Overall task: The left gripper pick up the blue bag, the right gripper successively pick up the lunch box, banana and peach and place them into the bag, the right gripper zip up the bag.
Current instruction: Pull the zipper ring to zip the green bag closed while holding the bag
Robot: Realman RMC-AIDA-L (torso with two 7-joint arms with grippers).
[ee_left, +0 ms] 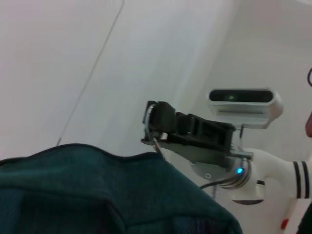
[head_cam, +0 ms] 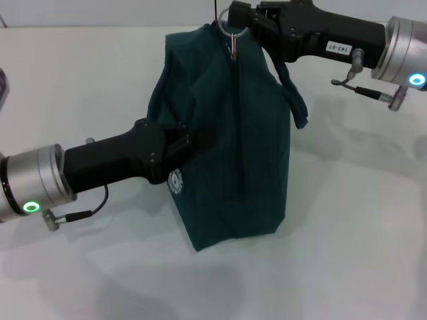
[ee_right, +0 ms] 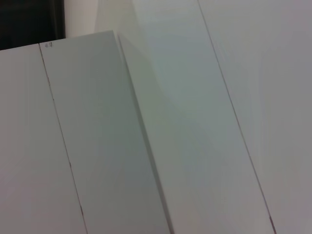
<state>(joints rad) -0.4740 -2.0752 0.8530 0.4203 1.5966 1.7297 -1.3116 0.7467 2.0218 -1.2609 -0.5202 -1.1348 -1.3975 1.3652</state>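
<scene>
- I am looking at a white table [head_cam: 373, 253] carrying the blue bag [head_cam: 233, 153], which is standing well in from the far edge, about midway across.
- The bag's top is looking drawn together along its seam; no foil lining is showing, so I am judging the zip as nearly or fully run.
- I am seeing no lunch box, banana or peach anywhere on the table; I am assuming they are inside the bag, though the pictures cannot confirm it.
- The left gripper [head_cam: 197, 140] is reaching in from the near-left side and pinching a fold of the bag's side wall, just above the white round logo [head_cam: 175, 181]; fingers clamped on fabric.
- The right gripper [head_cam: 241, 21] is sitting at the bag's top far corner, closed on the ring zipper pull [head_cam: 232, 30]; the left wrist view is showing the ring [ee_left: 147, 117] held at its fingertips.
- Remaining, by my judgement: finish the pull if any travel is left, then release.
</scene>
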